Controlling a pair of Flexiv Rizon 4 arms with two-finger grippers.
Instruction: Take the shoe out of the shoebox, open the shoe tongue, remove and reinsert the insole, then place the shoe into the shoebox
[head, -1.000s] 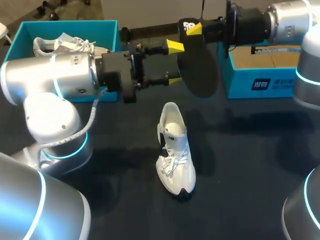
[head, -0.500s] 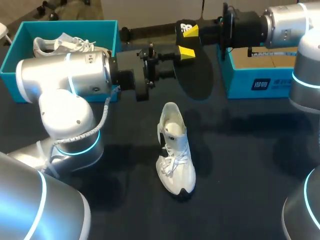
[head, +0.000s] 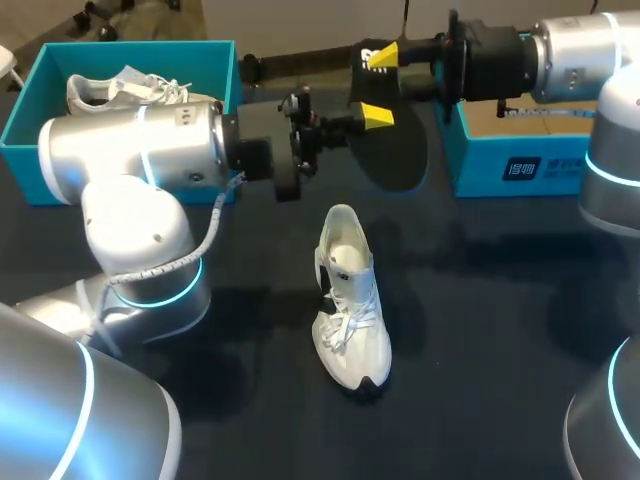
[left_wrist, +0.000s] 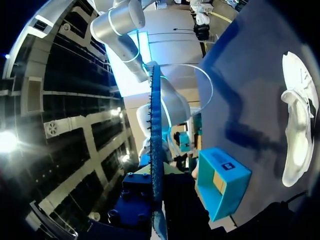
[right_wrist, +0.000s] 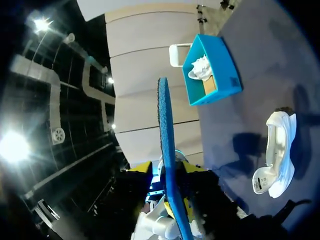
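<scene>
Your left gripper (head: 372, 116), having closed in, is pinching the insole (head: 398, 155) while your right gripper (head: 383, 58) is opening to let go of its end.

"What are the arms made of?"

"The left arm (head: 130, 150) is fat silver cylinders with rounded joints, a glowing cyan ring (head: 150, 292) and a thin grey cable (head: 212, 228) looping beside it."

"And the right arm (head: 580, 50)?"

"Same silver, black wrist. The left gripper (head: 372, 117) and right gripper (head: 385, 57) are black with yellow tips."
</scene>
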